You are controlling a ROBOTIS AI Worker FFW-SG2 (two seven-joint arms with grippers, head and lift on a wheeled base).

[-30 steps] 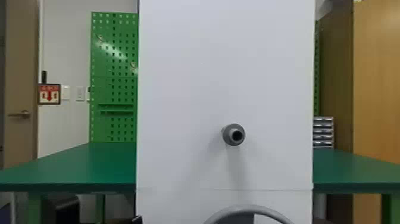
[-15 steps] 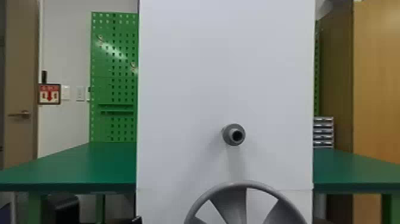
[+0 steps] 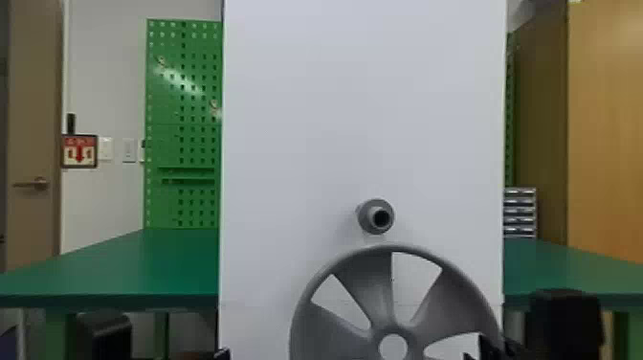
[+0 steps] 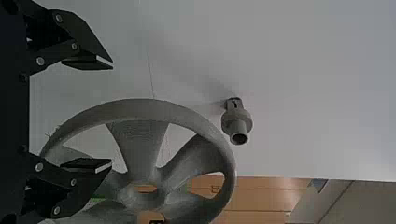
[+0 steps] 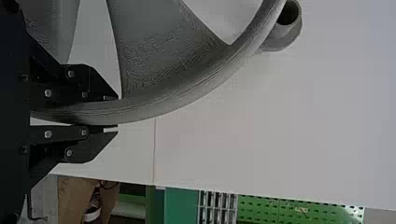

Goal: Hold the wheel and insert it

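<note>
In the head view the grey spoked wheel (image 3: 366,287) is upright before the white panel, its top rim just below the grey peg (image 3: 375,216). My right gripper (image 3: 488,349) is at the wheel's right side; in the right wrist view this gripper (image 5: 116,113) is shut on the rim of the wheel (image 5: 159,60), beyond which part of the peg (image 5: 282,35) shows. A tip of my left gripper (image 3: 222,354) shows at the bottom edge. In the left wrist view, the left gripper (image 4: 112,113) stands open, apart from the wheel (image 4: 140,144), with the peg (image 4: 237,123) sticking out beyond.
The white panel (image 3: 287,143) stands upright across the middle. A green table (image 3: 143,268) extends to both sides behind it. Farther back are a green pegboard (image 3: 191,143), a small drawer unit (image 3: 520,210) and a wooden cabinet (image 3: 607,119).
The wheel has risen from the bottom edge toward the peg, and its hub and more spokes are now visible. My right gripper and arm have come into the head view; the left has stayed put.
</note>
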